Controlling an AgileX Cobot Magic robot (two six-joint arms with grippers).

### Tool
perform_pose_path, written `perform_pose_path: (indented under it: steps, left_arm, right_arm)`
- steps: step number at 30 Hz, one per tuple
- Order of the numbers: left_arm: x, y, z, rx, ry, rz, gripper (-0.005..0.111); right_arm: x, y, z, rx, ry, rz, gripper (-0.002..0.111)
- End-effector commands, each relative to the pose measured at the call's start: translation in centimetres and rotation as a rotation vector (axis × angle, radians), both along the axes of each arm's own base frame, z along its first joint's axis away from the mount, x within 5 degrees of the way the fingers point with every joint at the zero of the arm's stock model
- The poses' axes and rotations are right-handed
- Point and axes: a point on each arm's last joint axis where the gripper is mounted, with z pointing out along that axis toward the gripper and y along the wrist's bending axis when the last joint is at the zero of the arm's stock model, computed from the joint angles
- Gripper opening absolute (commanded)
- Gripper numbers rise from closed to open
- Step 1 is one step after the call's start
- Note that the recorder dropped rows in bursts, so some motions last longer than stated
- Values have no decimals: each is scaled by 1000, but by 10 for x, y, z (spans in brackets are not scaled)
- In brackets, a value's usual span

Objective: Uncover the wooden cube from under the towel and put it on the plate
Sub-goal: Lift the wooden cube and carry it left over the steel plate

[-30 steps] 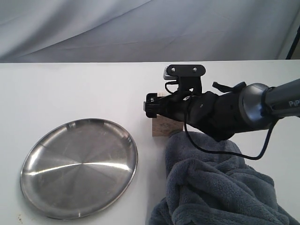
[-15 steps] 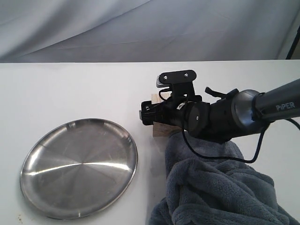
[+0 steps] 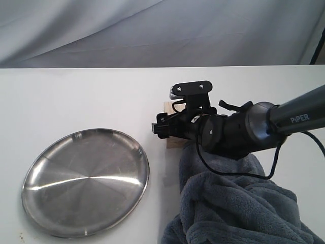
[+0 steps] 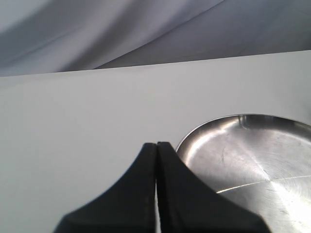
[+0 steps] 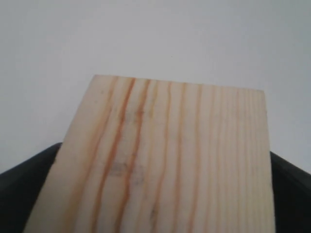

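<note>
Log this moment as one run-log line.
phase: grasping | wooden cube: uncovered, on table | towel: heaped beside it | right tool: straddles cube, grip unclear | left tool: shut, empty | plate: empty

Soft, even light fills the room; shadows are faint. A bright streak glares across the plate (image 3: pixel 86 179). Up close, the wooden cube (image 5: pixel 160 160) looks slightly blurred.

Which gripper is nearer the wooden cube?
Right. The right gripper straddles the wooden cube, a finger on either side. The left gripper is shut beside the plate, with no cube in its view.
</note>
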Motion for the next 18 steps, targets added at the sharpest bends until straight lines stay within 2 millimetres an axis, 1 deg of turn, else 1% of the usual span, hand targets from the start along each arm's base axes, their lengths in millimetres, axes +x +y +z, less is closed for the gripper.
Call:
perform_pose_path:
  steps: [1,5,7,9,11,12,13,14,16,17,18]
  left_arm:
    - [0,0,0,-5,-12,2,1]
    - [0,0,0,-5,-12,2,1]
    - [0,0,0,-5,-12,2,1]
    - [0,0,0,-5,-12,2,1]
    - [0,0,0,-5,-12,2,1]
    - [0,0,0,-5,-12,2,1]
    - [0,0,0,-5,-12,2,1]
    - [0,0,0,-5,-12,2,1]
    - [0,0,0,-5,-12,2,1]
    - [0,0,0,-5,-12,2,1]
    - [0,0,0,-5,-12,2,1]
  right_arm:
    - [-3,0,-14,-67,39,53,53]
    - [-4,0,-13,-78,43,69,14]
    - [-4,1,-10,-78,42,77,0]
    - [-5,1,-7,-76,45,91,0]
    - [-6,2,6,-104,22,141,0]
    - [-7,3,20,-119,-2,181,0]
    - [-8,3,29,-118,-18,194,0]
    - [-11,4,50,-107,-46,221,0]
    - [-17,3,80,-86,-92,262,0]
    - [-23,2,100,-84,-120,300,0]
    - [-25,1,108,-91,-131,323,0]
